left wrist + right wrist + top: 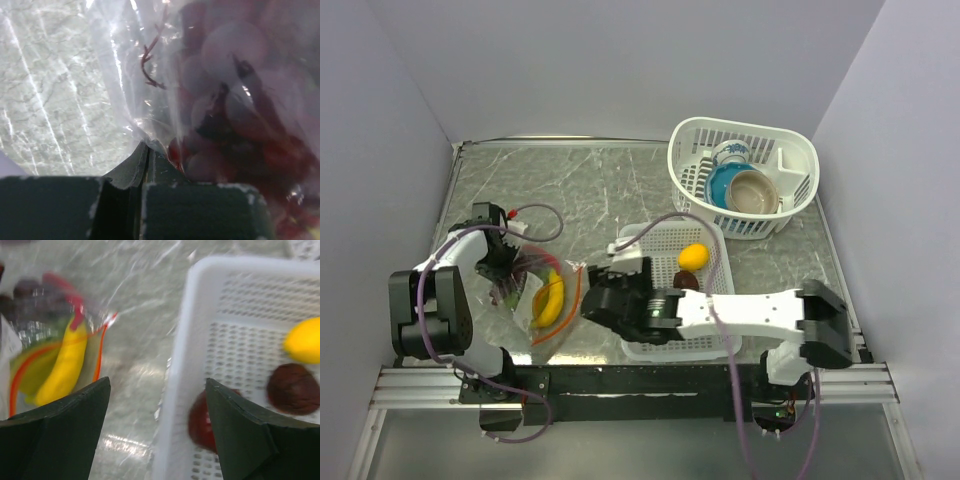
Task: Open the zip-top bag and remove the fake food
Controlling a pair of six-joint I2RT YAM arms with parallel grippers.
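Note:
The clear zip-top bag lies at the left of the table, its orange-red strip toward the middle. Inside it show a yellow banana, a green piece and purple grapes. My left gripper is shut on a fold of the bag's plastic at its far-left side. My right gripper is open and holds nothing; it hangs over the left rim of the flat white basket, just right of the bag. In that basket lie a yellow round fruit, a dark red apple and a brown piece.
A deeper white basket at the back right holds a blue bowl, a tan bowl and a patterned cup. Grey walls close in the marbled table on three sides. The right arm stretches across the near edge.

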